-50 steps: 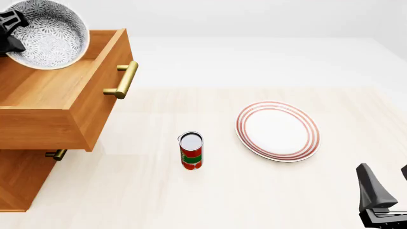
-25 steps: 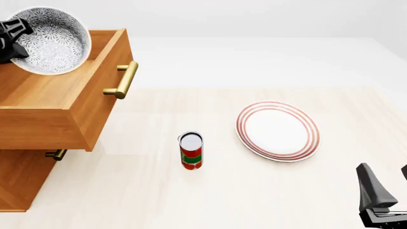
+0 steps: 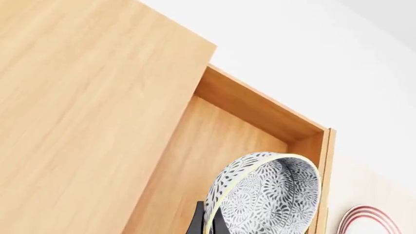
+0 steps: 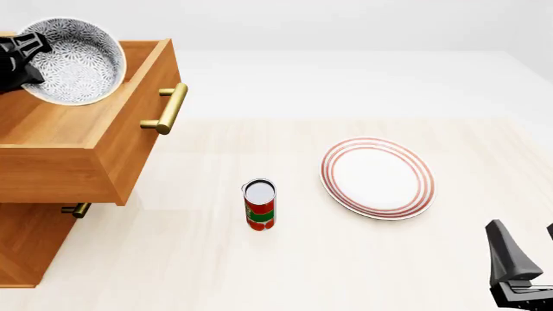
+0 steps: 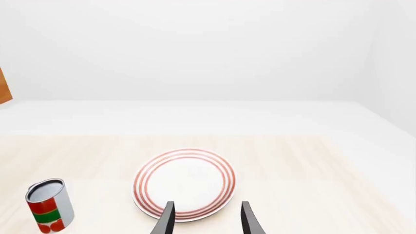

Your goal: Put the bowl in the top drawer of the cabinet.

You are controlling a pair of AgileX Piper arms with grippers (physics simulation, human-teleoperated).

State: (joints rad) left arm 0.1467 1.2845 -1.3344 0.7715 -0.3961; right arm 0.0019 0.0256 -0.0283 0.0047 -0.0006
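The bowl (image 4: 78, 61), white with a grey-black lace pattern, hangs tilted on its side over the open top drawer (image 4: 61, 126) of the cabinet (image 4: 26, 240). My left gripper (image 4: 26, 57) is shut on the bowl's rim at the far left. In the left wrist view the bowl (image 3: 273, 195) hangs well above the drawer's floor (image 3: 201, 151), with my fingers (image 3: 197, 222) pinching its pale rim beside the cabinet top (image 3: 78, 97). My right gripper (image 4: 525, 249) stands open and empty at the near right corner, with its fingers (image 5: 167, 217) apart.
A red and green can (image 4: 259, 204) stands upright in the middle of the table. A flat white plate with red rings (image 4: 377, 177) lies to its right. The drawer's brass handle (image 4: 168, 108) sticks out toward the table, with the lower drawer's handle (image 4: 76, 209) beneath.
My left gripper has carried the bowl a little down and to the right, lower over the open drawer. The right arm has barely moved.
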